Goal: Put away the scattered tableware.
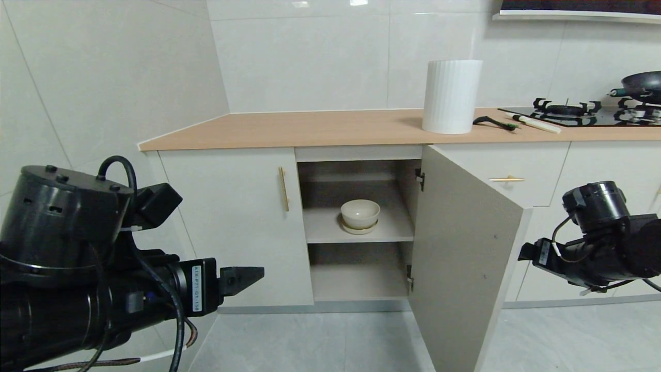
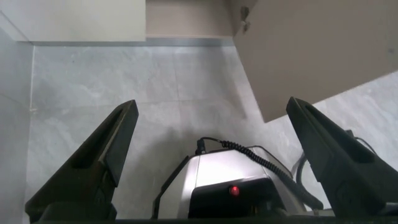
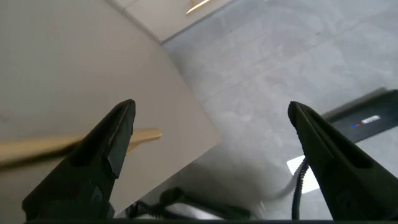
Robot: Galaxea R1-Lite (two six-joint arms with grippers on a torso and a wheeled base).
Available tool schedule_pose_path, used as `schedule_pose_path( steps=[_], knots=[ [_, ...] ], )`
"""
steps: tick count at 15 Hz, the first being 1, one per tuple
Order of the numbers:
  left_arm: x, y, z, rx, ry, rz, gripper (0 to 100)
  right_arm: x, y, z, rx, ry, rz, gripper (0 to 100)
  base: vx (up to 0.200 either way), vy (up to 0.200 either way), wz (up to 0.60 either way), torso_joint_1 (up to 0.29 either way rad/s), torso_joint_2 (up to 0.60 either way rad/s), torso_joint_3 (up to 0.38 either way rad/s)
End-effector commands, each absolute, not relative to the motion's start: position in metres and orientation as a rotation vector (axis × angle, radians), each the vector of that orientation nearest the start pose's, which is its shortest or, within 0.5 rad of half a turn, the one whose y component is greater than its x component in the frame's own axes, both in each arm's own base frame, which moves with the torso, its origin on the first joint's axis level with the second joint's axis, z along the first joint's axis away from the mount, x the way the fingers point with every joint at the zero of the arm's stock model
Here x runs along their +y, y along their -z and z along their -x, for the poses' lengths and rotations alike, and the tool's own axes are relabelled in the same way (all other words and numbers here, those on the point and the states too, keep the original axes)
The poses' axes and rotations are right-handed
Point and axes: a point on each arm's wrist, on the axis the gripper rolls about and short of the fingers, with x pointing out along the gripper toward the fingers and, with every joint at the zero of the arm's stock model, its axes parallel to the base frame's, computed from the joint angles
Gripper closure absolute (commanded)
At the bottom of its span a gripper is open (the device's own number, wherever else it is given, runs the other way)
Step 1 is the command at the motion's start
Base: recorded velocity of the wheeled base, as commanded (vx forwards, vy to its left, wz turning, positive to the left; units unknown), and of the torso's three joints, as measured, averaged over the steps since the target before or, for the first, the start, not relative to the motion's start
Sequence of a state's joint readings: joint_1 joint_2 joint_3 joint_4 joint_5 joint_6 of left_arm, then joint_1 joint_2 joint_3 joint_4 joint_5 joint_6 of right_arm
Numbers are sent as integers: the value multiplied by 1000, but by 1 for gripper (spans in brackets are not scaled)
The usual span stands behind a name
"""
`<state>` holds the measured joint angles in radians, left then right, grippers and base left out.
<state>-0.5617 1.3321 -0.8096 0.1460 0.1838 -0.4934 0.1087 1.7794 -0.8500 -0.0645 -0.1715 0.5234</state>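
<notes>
Bowl [image 1: 360, 213] sits upright, mouth up, on a small plate [image 1: 358, 229] on the open cabinet's upper shelf [image 1: 328, 227]. Left gripper [image 2: 212, 104] is low and well apart, its jaws spread wide and empty. Right gripper [image 3: 211, 107] is beside the swung-out door [image 1: 465, 248], jaws wide, holding nothing.

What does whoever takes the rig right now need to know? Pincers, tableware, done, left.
Left pincer: open, empty, low over the floor in front of the cupboard.
Right pincer: open, empty, by the outer face of the open cabinet door, near its handle.
The bowl sits on a plate on the upper shelf.
Done: those two look put away.
Left: door not yet shut; two utensils lie on the counter by the stove, perhaps also to stow.
</notes>
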Motion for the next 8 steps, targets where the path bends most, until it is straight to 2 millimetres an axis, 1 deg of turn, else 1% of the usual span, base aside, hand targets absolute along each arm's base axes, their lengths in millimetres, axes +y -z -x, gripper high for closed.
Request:
schedule_pose_path(
  steps=[1, 2, 3, 5, 6, 7, 8],
  knots=[
    [-102, -206, -171, 696, 199, 227, 0, 52, -114, -297, 839, 212, -338, 0, 0, 0, 0, 0, 0, 0],
    [-102, -206, -171, 696, 199, 227, 0, 65, -114, -298, 836, 170, -326, 0, 0, 0, 0, 0, 0, 0],
    [-102, -206, -171, 696, 199, 227, 0, 72, -114, -300, 828, 148, -322, 0, 0, 0, 0, 0, 0, 0],
    [-103, -206, -171, 696, 197, 228, 0, 111, -114, -313, 800, 36, -288, 0, 0, 0, 0, 0, 0, 0],
    [-102, -207, -171, 693, 196, 230, 0, 125, -112, -317, 803, 4, -273, 0, 0, 0, 0, 0, 0, 0],
    [-102, -207, -171, 693, 196, 230, 0, 131, -111, -318, 803, -10, -268, 0, 0, 0, 0, 0, 0, 0],
    [-103, -206, -171, 696, 197, 229, 0, 150, -107, -328, 800, -50, -254, 0, 0, 0, 0, 0, 0, 0]
  ],
)
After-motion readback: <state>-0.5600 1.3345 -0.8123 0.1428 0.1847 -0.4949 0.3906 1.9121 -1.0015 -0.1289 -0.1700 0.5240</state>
